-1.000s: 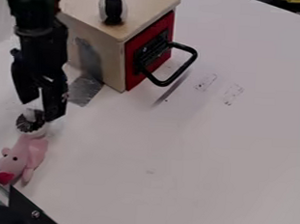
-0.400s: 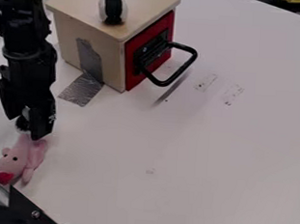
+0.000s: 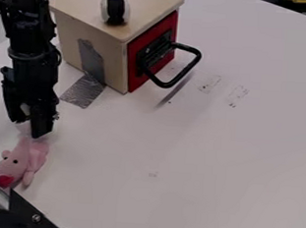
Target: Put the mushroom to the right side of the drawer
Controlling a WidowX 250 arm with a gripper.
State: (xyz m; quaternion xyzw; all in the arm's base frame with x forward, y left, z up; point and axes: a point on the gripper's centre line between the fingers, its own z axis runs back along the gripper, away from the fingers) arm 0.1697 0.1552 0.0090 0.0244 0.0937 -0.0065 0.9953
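Gripper (image 3: 28, 126) beside pink toy (image 3: 22, 158) | open or closed, can't tell | pale bit (image 3: 25, 110) inside (mushroom, probably) | risk: loose hold drops it; low swing snags pink toy

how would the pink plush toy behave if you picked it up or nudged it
The pink plush toy would probably sag a little, given its soft-looking fabric body. It seems unlikely to roll, with its limbs splayed out on the white table.
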